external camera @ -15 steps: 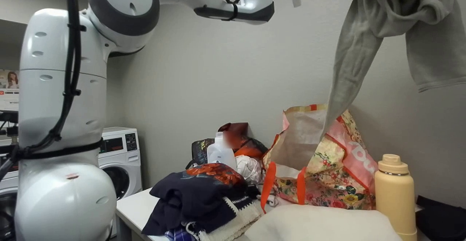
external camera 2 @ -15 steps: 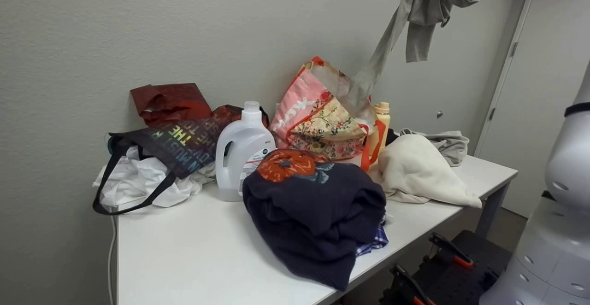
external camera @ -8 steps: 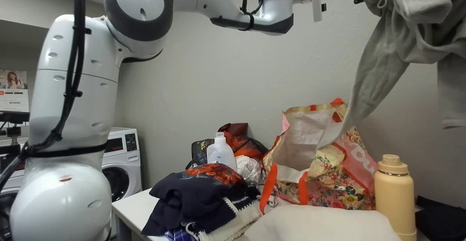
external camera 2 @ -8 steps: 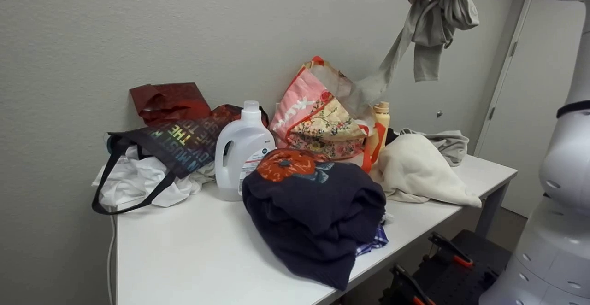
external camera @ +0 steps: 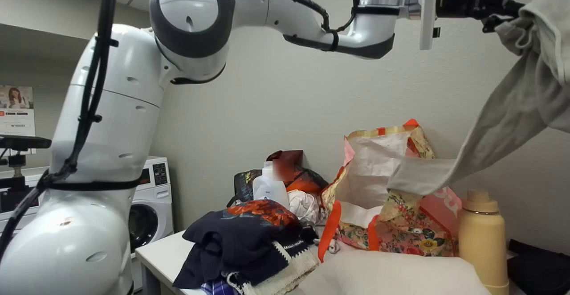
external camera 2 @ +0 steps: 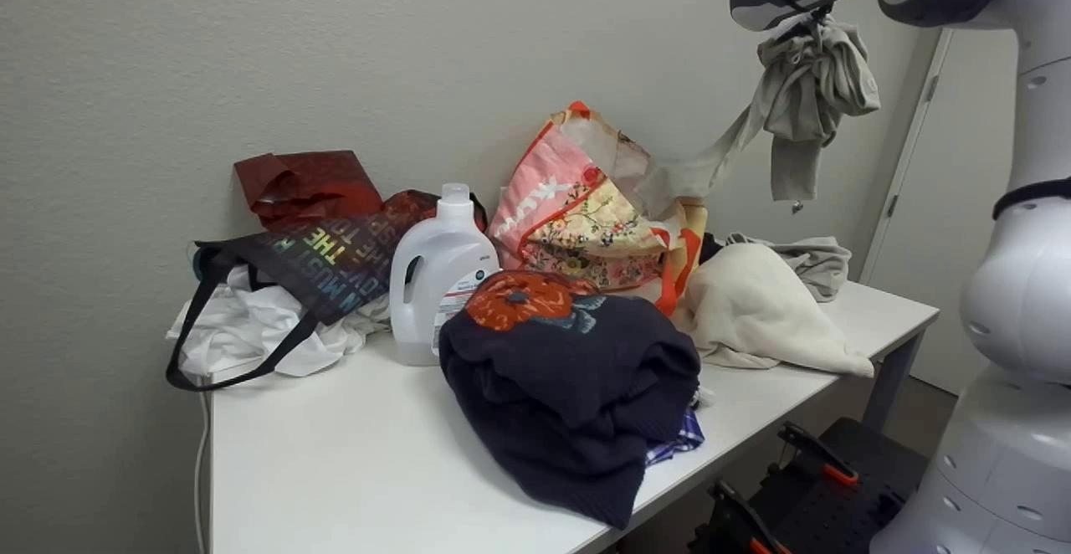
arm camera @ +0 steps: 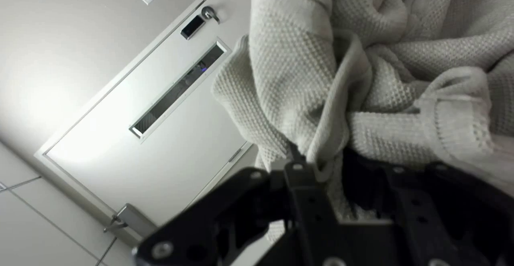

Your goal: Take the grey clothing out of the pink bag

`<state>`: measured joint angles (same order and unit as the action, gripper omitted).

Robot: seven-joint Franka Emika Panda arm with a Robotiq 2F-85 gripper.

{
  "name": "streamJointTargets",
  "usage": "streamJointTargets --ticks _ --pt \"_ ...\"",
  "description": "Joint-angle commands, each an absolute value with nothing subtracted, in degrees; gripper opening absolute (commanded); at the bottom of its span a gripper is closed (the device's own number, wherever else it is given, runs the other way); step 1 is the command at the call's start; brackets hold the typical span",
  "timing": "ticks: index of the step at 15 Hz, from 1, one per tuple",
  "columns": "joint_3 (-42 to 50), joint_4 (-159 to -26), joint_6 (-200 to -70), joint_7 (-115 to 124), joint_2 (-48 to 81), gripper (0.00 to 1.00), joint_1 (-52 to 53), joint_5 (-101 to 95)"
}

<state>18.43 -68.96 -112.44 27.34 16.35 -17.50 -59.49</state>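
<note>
extraction looked nearly done: the gripper (arm camera: 323, 161) pinched the grey clothing (external camera 2: 803, 102), two o'clock from the pink bag (external camera 2: 590, 223) in an exterior view; its low end, overlapping the bag, likely needed drawing clear next.

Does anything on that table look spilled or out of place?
Yes: beside the translucent plastic jug, the black fabric tote with coloured lettering lies slumped instead of standing upright, white cloth apparently spilling out. The glossy pink floral tote sags too, its mouth gaping, one end of the limp grey knit clothing draped across it.
</note>
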Motion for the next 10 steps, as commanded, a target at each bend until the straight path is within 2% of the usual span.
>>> streamJointTargets --ticks 1,10 --pt "18.82 -66.98 -112.16 24.08 18.42 0.05 -19.88 -56.80" --pt "19.00 -70.69 -112.31 21.41 20.72 0.05 -25.21 -54.26"
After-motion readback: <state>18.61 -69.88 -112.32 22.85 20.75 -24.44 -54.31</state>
